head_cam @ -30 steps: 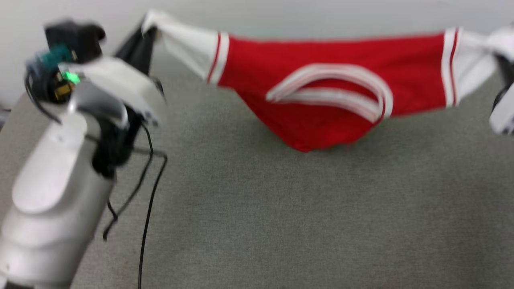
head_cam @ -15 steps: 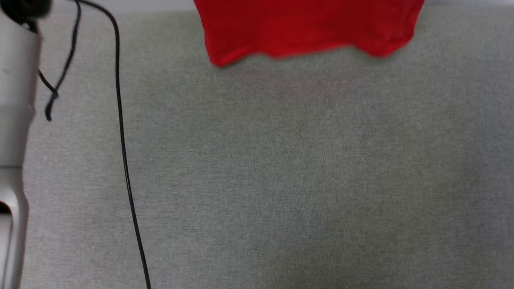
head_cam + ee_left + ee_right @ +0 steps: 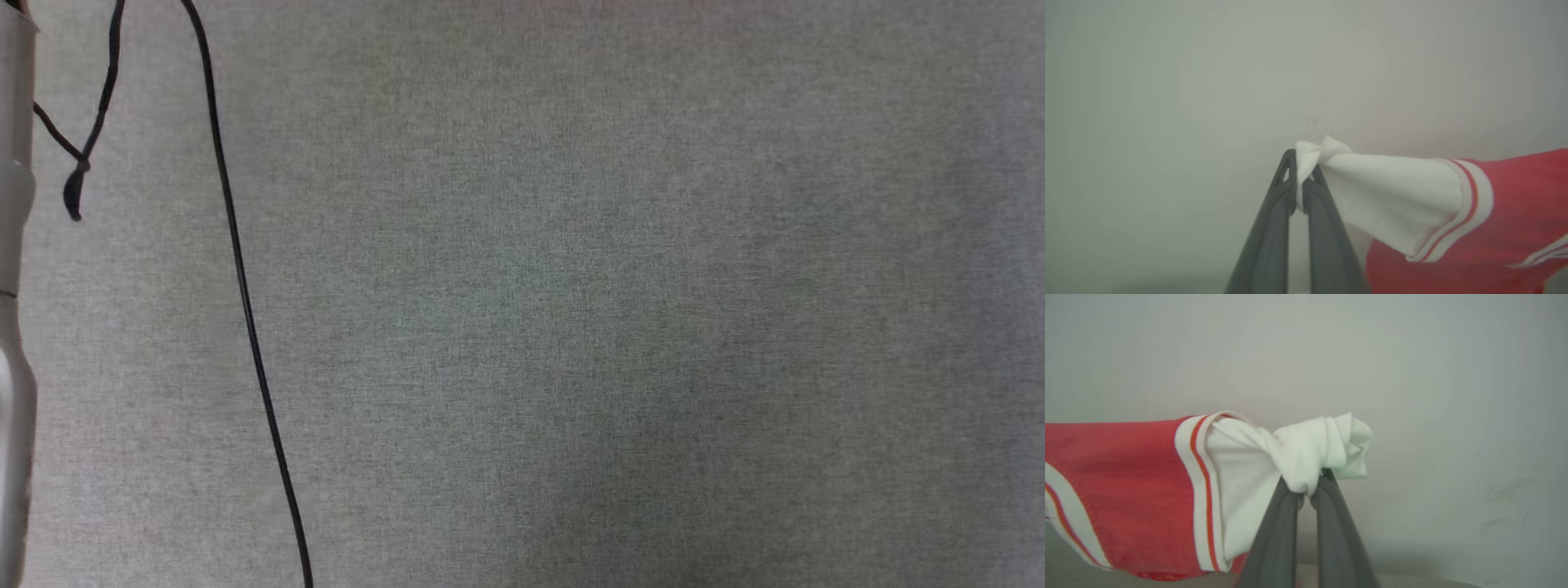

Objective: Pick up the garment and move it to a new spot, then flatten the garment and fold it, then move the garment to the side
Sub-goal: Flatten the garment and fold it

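As the left wrist view had it, the left claw (image 3: pixel 1302 171) was pressed together on the very end of one white sleeve of the garment (image 3: pixel 1433 212). Its two dark fingers (image 3: pixel 1274 228) nipped a small twisted tuft of cloth that poked up past their tips. From that pinch the sleeve ran off to the right of the view, taut and nearly level, to a red-and-white striped band (image 3: pixel 1472 204). Beyond the band lay the red body of the jersey, sagging toward the lower right corner. A pale, plain wall (image 3: pixel 1167 102) stood behind.

The right claw (image 3: pixel 1308 484) was likewise closed tight, pinching the other white sleeve, which was bunched into a thick wad over and around the fingertips. In the right wrist view that sleeve led leftward to its own striped trim (image 3: pixel 1198 490), then to the red body, whose lower edge drooped toward the bottom of the frame. So the garment hung spread between the two claws, gripped by a sleeve at each end, in front of the wall. Whether its lowest part touched anything beneath could not be told.

The head view looked down on the grey fabric-covered counter (image 3: pixel 612 327). A thin black cable (image 3: pixel 245 327) ran down across it near the left side. A pale forearm (image 3: pixel 12 327) stood at the left edge, with a shorter looped wire (image 3: pixel 82 163) beside it.
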`<state>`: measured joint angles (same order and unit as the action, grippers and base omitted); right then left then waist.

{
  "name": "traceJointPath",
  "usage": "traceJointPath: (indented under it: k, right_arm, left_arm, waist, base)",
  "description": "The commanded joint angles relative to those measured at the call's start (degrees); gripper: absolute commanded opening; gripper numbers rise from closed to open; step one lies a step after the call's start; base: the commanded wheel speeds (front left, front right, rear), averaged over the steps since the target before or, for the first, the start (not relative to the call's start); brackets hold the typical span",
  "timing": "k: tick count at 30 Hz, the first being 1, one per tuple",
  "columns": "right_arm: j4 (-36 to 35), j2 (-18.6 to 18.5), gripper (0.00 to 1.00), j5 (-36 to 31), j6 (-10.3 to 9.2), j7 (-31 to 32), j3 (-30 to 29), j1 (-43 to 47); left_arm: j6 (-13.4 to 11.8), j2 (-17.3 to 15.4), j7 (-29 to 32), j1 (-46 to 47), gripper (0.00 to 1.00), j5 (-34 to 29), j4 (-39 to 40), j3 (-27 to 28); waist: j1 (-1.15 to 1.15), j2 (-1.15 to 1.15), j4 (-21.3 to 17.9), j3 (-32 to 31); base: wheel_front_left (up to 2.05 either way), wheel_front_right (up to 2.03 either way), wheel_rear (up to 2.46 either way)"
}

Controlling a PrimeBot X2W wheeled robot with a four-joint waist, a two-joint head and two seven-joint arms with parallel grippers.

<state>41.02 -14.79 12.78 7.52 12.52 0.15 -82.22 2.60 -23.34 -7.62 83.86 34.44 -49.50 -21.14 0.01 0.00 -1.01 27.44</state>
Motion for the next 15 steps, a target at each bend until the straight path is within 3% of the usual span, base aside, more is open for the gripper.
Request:
traceJointPath:
  k: [1, 8, 15]
  right_arm:
    - [1.3, -0.1, 0.00, 0.9, -0.06, -0.9, 0.5, 0.1]
    - [6.4, -1.6, 0.00, 4.9, -0.06, -3.0, 4.7, 5.4]
    - [7.0, -3.5, 0.00, 10.8, -0.07, -5.3, 7.7, 19.2]
  left_arm:
    - [0.6, 0.1, -0.5, -0.3, 0.00, 0.4, -1.1, 0.0]
    - [3.5, 1.7, -1.8, -5.3, 0.00, 3.2, -6.2, -0.3]
    - [4.7, 2.5, -3.6, -17.3, 0.00, 6.8, -8.5, -1.1]
  waist:
    - [-0.01, 0.00, 0.2, 1.1]
    - [-0.01, 0.00, 1.0, 1.0]
    - [-0.01, 0.00, 1.7, -4.8]
  base:
    - [0.00, 0.00, 0.00]
    - [0.00, 0.00, 0.00]
    - [0.00, 0.00, 0.00]
